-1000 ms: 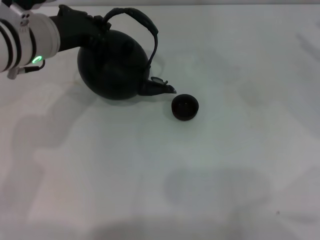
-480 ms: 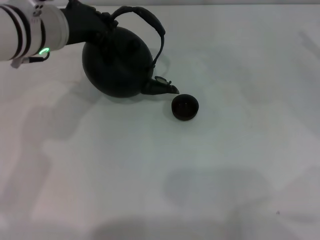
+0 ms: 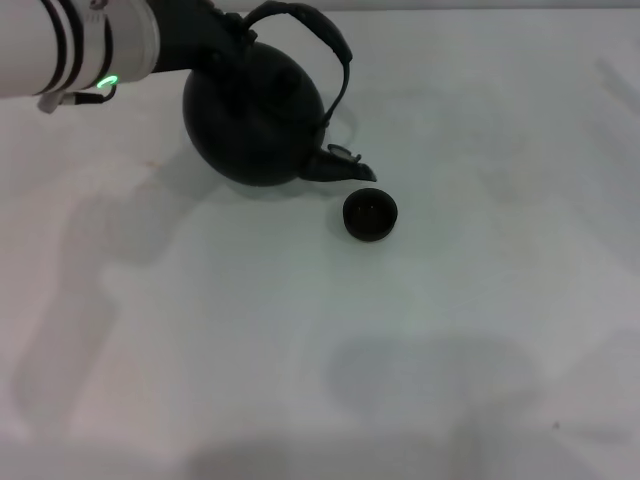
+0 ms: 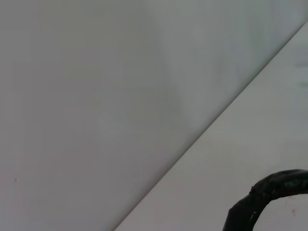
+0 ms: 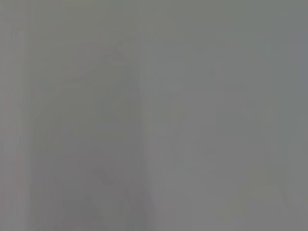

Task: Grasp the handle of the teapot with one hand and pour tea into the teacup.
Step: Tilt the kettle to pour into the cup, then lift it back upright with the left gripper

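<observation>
One shift: we saw the round matte black teapot, tilted spout-down, had travelled right since the earlier frames.
Spout: now just beside the tiny dark brown teacup on the white tabletop.
Left pincer: at the dark wrapped bail handle; closed on it, holding the teapot.
Meaning: we judged pouring imminent.

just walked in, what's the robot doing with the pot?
The left gripper has the black teapot by the rear end of its arched handle, at the far left of the white table. The pot is tipped forward, its spout pointing down toward the small dark teacup, with the tip just short of the cup's rim. No tea stream is visible. The right arm is out of the head view, and its wrist camera shows nothing useful.
</observation>
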Robot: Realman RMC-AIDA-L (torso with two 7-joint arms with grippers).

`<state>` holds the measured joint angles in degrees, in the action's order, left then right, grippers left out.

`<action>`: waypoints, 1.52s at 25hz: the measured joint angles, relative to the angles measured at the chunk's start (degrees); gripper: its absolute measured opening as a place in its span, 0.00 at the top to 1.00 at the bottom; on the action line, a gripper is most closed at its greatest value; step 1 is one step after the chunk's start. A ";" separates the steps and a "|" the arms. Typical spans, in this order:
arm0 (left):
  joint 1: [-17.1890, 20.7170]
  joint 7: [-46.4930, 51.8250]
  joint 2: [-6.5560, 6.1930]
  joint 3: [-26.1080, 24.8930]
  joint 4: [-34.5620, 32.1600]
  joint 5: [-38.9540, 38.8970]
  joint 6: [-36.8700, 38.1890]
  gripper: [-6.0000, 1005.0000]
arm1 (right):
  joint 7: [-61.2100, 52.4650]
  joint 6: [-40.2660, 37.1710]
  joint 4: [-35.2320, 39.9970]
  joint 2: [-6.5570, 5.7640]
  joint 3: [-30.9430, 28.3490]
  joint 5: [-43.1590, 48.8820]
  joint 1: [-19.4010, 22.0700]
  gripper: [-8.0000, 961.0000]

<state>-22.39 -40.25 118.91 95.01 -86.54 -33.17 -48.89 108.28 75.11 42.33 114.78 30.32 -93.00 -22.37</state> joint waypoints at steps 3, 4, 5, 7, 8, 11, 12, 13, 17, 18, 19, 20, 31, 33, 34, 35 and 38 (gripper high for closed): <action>-0.96 0.00 0.00 -0.03 0.24 0.10 -1.24 0.85 | 0.14 -0.35 -0.18 0.00 0.00 0.05 -0.19 0.18; -1.29 0.00 0.00 -0.05 0.37 0.23 -1.54 0.85 | 0.29 -0.39 -0.33 0.00 0.00 0.08 -0.29 0.18; -1.29 0.00 0.00 -0.05 0.37 0.23 -1.54 0.85 | 0.45 -0.40 -0.52 0.00 0.00 0.09 -0.37 0.18; -2.14 0.00 0.03 -0.02 0.83 1.42 -2.52 0.85 | 0.80 -0.62 -0.91 0.00 0.00 0.09 -0.61 0.18; -2.43 0.00 0.08 0.00 0.95 1.78 -2.93 0.85 | 0.88 -0.83 -1.01 0.00 0.01 0.11 -0.73 0.18; -3.37 0.00 0.16 0.06 1.43 2.07 -3.80 0.85 | 0.97 -1.53 -1.05 0.00 0.09 0.20 -0.85 0.18; -3.60 0.00 0.17 0.06 1.52 2.07 -3.93 0.85 | 1.04 -1.64 -1.05 0.00 0.09 0.22 -0.86 0.18; -3.73 0.01 0.17 0.07 1.54 2.09 -3.98 0.85 | 1.12 -1.66 -1.12 0.00 0.09 0.22 -0.86 0.18; -4.22 0.00 0.13 0.09 1.62 2.41 -4.13 0.85 | 1.79 -1.76 -2.06 -0.14 0.04 0.16 -1.18 0.18; -4.44 0.00 0.13 0.10 1.70 2.69 -4.28 0.85 | 1.92 -1.79 -2.22 -0.19 0.04 0.16 -1.30 0.18; -4.64 0.00 0.15 0.13 1.79 3.08 -4.45 0.85 | 2.05 -1.80 -2.30 -0.22 0.04 0.16 -1.33 0.18; -4.91 0.09 0.19 0.26 1.93 3.50 -4.64 0.85 | 2.14 -1.81 -2.36 -0.23 0.05 0.16 -1.37 0.18; -7.26 2.44 0.20 2.22 2.74 6.55 -6.10 0.85 | 2.37 -1.86 -2.35 -0.13 0.09 0.23 -1.49 0.18; -7.42 2.44 0.19 2.28 2.79 6.56 -6.28 0.85 | 2.38 -1.88 -2.35 -0.12 0.09 0.23 -1.49 0.18; -7.51 2.45 0.18 2.32 2.81 6.56 -6.48 0.85 | 2.38 -1.89 -2.35 -0.11 0.09 0.23 -1.49 0.18; -7.57 2.45 0.17 2.32 2.81 6.57 -6.62 0.85 | 2.38 -1.90 -2.34 -0.11 0.09 0.23 -1.48 0.18; -7.79 2.46 0.11 2.34 2.81 6.62 -7.31 0.85 | 2.38 -1.91 -2.34 -0.09 0.09 0.23 -1.47 0.18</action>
<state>-30.17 -37.79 119.02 97.34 -83.73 -26.55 -56.20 110.67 73.20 39.99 114.69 30.41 -92.78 -23.84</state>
